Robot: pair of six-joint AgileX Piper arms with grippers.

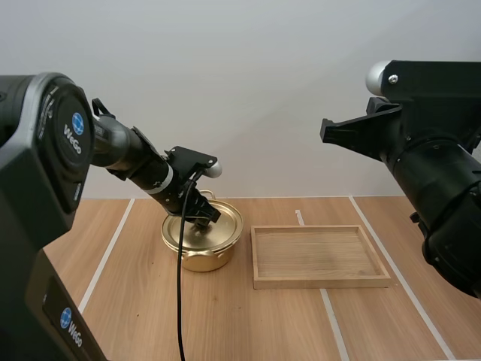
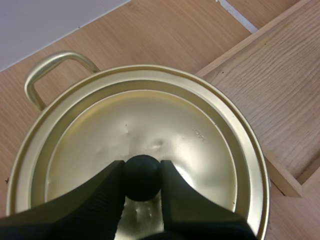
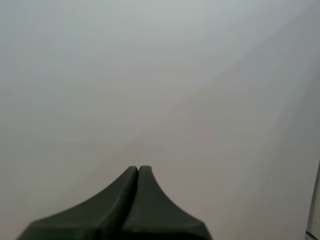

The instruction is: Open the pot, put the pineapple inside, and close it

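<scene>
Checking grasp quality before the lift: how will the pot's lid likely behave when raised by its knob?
The lid looks thin, dented metal, so probably light and stiff. Pinched only at the small round knob by the left jaws, it may swing or tilt.

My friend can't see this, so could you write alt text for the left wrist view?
The left tool pinches the black knob of a gold lid sitting on its pot; a wooden tray lies beside the pot.

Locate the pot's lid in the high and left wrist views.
High view: lid on the gold pot, left of the wooden tray, under the left gripper.
Left wrist view: lid beside the wooden tray, left gripper pinching its black knob.
Shared landmark: the wooden tray.
</scene>
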